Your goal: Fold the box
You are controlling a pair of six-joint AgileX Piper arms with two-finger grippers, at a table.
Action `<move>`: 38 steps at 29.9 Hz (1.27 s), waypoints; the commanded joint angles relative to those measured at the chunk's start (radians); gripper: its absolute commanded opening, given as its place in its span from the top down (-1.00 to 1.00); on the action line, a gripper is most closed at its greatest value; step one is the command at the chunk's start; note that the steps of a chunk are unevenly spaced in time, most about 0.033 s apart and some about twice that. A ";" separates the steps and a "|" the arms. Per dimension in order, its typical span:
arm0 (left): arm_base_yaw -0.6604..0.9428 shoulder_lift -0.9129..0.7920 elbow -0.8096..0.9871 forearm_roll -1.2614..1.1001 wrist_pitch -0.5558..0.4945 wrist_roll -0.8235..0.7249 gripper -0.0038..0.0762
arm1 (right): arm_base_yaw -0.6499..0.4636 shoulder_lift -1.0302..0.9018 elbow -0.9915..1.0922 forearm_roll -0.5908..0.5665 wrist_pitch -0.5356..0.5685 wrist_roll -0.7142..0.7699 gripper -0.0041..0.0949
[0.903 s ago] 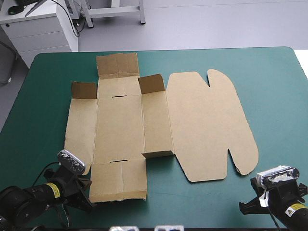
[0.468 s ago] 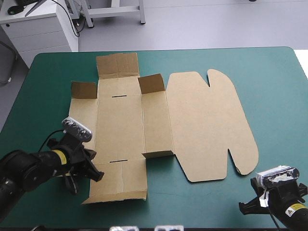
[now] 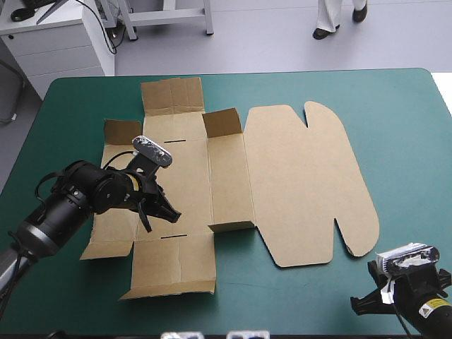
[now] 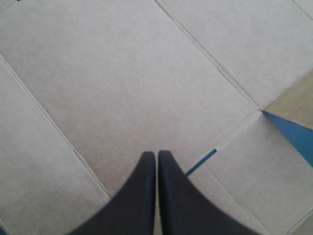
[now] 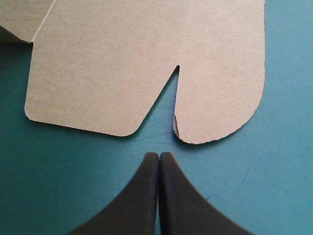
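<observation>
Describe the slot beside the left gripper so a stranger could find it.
On the teal-green table lies the unfolded brown box. Its left half has a far slot and a near slot. Only the near slot sits beside the left gripper's tip.

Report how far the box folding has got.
Barely begun. Done: only two far corner flaps and the near right one stand up; the rest of the box lies flat on the teal-green cover. In hand: the left gripper, fingers shut and holding nothing, points at the base panel beside the near slot. The right gripper, shut, sits off the board. Left: raising and tucking every wall.
</observation>
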 commanded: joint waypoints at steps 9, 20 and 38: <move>0.429 -0.016 -0.037 -0.421 0.089 0.376 0.86 | 0.000 0.009 -0.025 0.017 -0.060 -0.007 0.96; 0.831 -0.016 -0.037 -0.601 0.217 0.524 0.86 | 0.000 0.009 -0.025 0.017 -0.060 -0.007 0.96; 1.074 -0.001 -0.037 -0.575 0.236 0.489 0.63 | 0.000 0.009 -0.025 0.017 -0.060 -0.007 0.96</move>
